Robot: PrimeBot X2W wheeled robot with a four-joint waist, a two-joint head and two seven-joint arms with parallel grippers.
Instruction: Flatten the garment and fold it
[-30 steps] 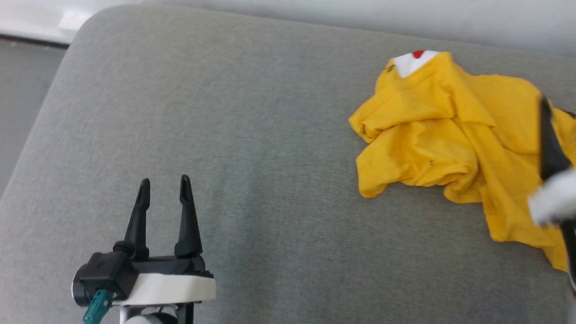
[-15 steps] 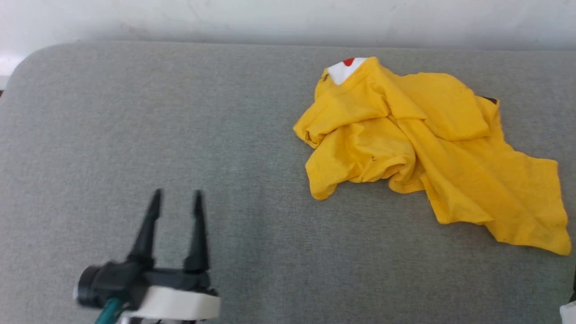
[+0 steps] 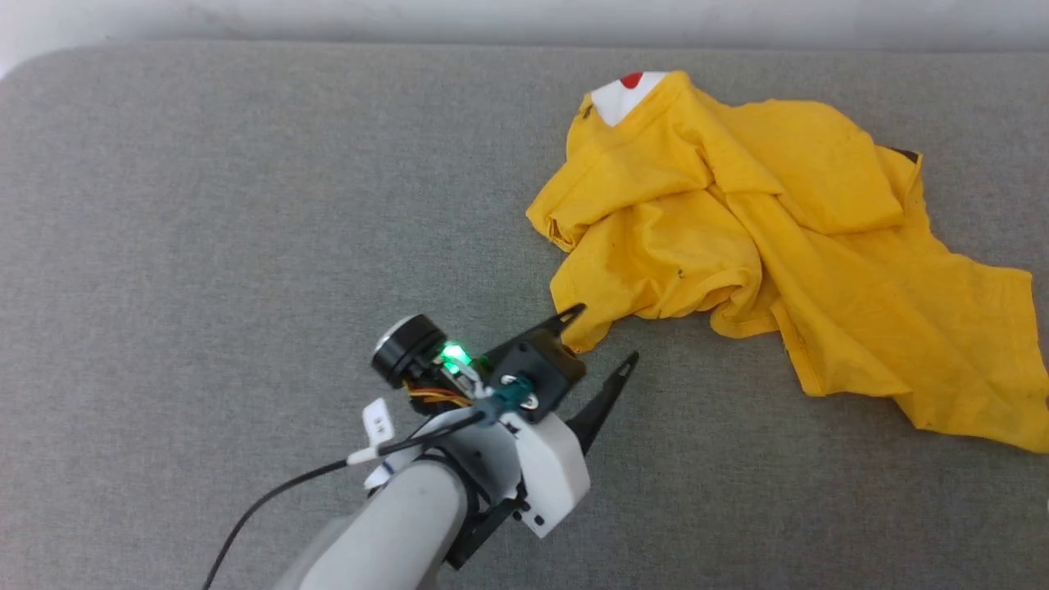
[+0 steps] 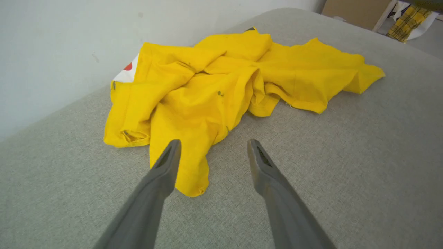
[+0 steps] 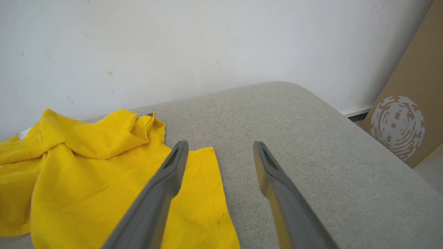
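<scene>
The garment (image 3: 762, 238), a bright yellow T-shirt, lies crumpled on the grey cushion (image 3: 246, 205), a white patch with a red dot at its far edge. My left gripper (image 3: 602, 333) is open, its fingers pointing at the shirt's near-left corner, one fingertip (image 3: 574, 311) at that corner. Its wrist view shows the garment (image 4: 221, 90) ahead of the open left gripper (image 4: 213, 143), the nearest yellow corner in the left part of the gap. The right gripper (image 5: 220, 144) is open above the garment's (image 5: 104, 180) right edge, holding nothing.
A white wall (image 3: 524, 16) runs behind the cushion. A brown cardboard box (image 5: 408, 103) stands off the cushion's right end. In the left wrist view, cardboard (image 4: 356, 10) and a yellow plaid cloth (image 4: 408, 20) lie beyond the far corner.
The head camera has swung right, shifting the whole picture. My left arm has turned and reached right toward the shirt's near-left corner. The right gripper has left the head view.
</scene>
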